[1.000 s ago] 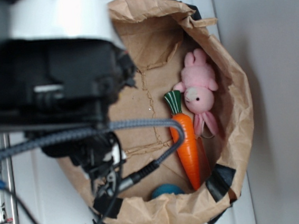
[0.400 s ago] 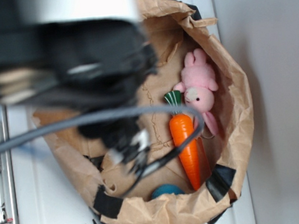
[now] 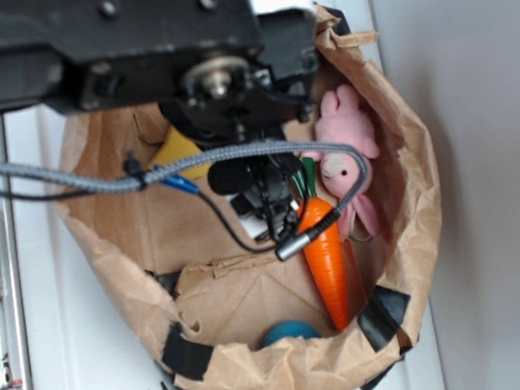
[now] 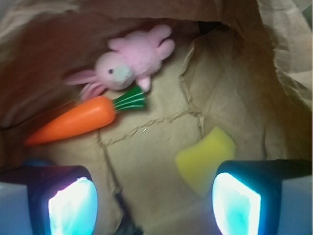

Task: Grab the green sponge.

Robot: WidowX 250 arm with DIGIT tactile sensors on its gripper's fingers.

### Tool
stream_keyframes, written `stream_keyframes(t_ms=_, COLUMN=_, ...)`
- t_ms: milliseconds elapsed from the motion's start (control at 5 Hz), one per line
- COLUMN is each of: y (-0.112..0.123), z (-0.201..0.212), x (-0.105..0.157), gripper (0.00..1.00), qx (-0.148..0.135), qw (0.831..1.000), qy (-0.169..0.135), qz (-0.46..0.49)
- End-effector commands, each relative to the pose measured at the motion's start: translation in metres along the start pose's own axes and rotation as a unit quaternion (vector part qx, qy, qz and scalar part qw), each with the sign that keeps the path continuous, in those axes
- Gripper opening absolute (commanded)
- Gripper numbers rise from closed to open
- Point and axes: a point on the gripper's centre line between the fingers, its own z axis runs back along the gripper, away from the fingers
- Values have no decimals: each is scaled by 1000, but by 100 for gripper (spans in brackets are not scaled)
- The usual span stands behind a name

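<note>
Status: approach phase, grab not yet made.

Landmark: paper bag [image 3: 407, 190], open, lying on a white surface; all items sit on its inner floor.

Sponge [image 4: 205, 159]: pale yellow, flat, on bag floor near the bag's creased centre line, untouched. In exterior view only a yellow corner shows [image 3: 180, 147], rest hidden behind arm body. In wrist view it lies just beside the right-hand fingertip [image 4: 237, 203], which partly covers its lower edge; can't tell if touching.

Gripper [image 4: 154, 203]: inside the bag mouth, above the floor. Jaws spread wide, nothing between them but bare paper. Sponge is off-centre, toward one finger, not between the two.

Other contents: carrot [image 4: 80, 117] and pink bunny [image 4: 124, 66] toward bag's far wall, side by side, clear of gripper in wrist view. Blue item [image 3: 290, 330] at the bag's lower rim, type unclear. Cable [image 3: 73, 171] loops across the bag opening in exterior view.

Progress: reach into bag done. Left, by my reading: shift sideways to centre over sponge, descend, close, lift. Risk: soft, thin foam lying flat; fingers may snag the paper fold instead.
</note>
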Motion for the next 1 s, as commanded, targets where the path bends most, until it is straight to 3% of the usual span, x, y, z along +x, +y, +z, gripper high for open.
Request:
stream_keyframes(t_ms=0, y=16, z=-50, x=12, gripper=100, qx=-12, qw=998, qy=-60, qz=12)
stream_keyframes(t_ms=400, y=20, z=-91, x=18, gripper=100, qx=24, qw=996, qy=-84, qz=18)
stream_keyframes(t_ms=600, y=16, z=-90, x=18, gripper=0, qx=22, qw=995, qy=-91, qz=23)
stream_keyframes(t_ms=800, y=20, z=-75, x=12, gripper=0, qx=9, qw=997, qy=-80, qz=11)
